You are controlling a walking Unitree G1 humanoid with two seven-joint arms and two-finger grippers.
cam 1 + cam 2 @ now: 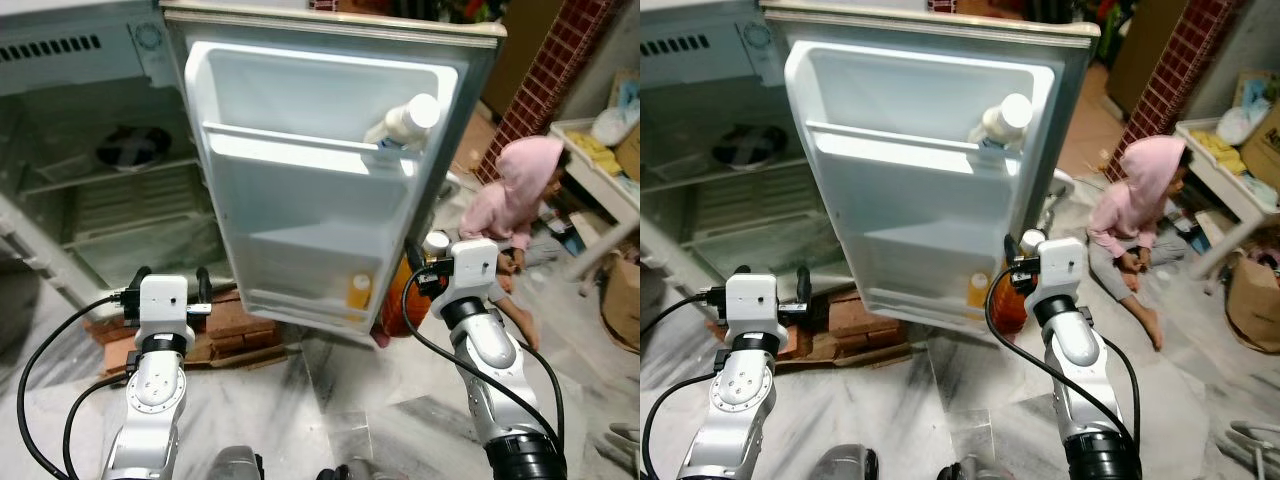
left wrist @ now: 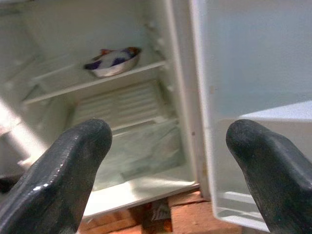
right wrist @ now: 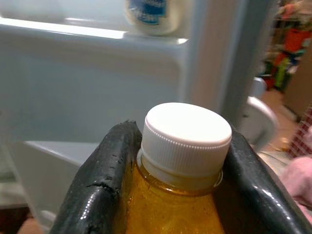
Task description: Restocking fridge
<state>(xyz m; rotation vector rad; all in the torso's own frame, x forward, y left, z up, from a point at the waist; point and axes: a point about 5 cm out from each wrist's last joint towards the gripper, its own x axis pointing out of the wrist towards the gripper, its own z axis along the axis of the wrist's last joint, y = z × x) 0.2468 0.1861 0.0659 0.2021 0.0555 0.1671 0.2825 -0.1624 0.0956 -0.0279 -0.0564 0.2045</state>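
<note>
Currently mid-carry: right gripper has its fingers clamped on the neck of the orange juice bottle, just under the white cap, bottle upright. In the head views it sits at the outer edge of the open fridge door, near the lower part, not yet inside any shelf. Door already holds a white bottle tilted in the upper door shelf and a small yellow-orange item in the bottom door shelf. Left gripper is empty, fingers spread wide, aimed at the fridge interior, where a bowl sits on a solid shelf; looks idle. My read: step in hand is placing the juice bottle in the door, probably the bottom shelf since that's the closest free slot. Next move needs the bottle brought inward around the door edge, lifted clear of the shelf lip, then lowered upright beside the yellow item before letting go. Risk: clipping the door edge or the lip. Also a person in a pink hoodie sits on the floor close to the right arm, so keep the swing tight.
</note>
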